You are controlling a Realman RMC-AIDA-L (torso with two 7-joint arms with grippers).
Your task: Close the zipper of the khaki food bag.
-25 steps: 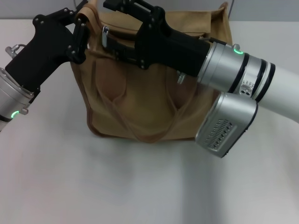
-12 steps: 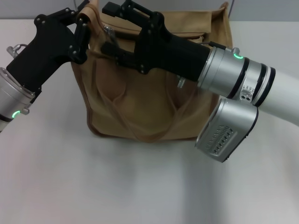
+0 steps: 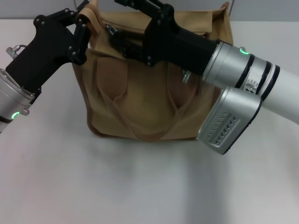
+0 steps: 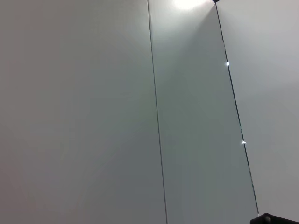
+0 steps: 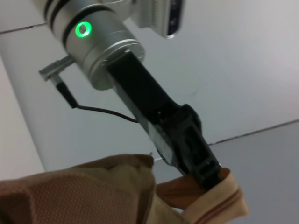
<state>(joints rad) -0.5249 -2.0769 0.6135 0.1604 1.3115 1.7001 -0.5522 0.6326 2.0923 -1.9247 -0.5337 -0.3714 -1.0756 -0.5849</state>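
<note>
The khaki food bag (image 3: 140, 102) stands upright on the table, one handle hanging down its front. My left gripper (image 3: 85, 21) is shut on the bag's top left corner. The right wrist view shows it (image 5: 212, 175) pinching that khaki end flap (image 5: 226, 198). My right gripper (image 3: 116, 33) reaches across the bag's top from the right. Its lower fingertip is by the zipper's silver pull tab (image 3: 110, 29) near the bag's left end. My right arm hides most of the zip track. The left wrist view shows only a plain grey wall.
The white table (image 3: 140, 186) stretches out in front of the bag. My right forearm and its silver wrist housing (image 3: 229, 126) hang over the bag's right front. My left arm (image 3: 28, 70) comes in from the left edge.
My right gripper has moved right and a little back along the bag's top. The silver pull tab has shifted slightly right with it. My left gripper has held still.
</note>
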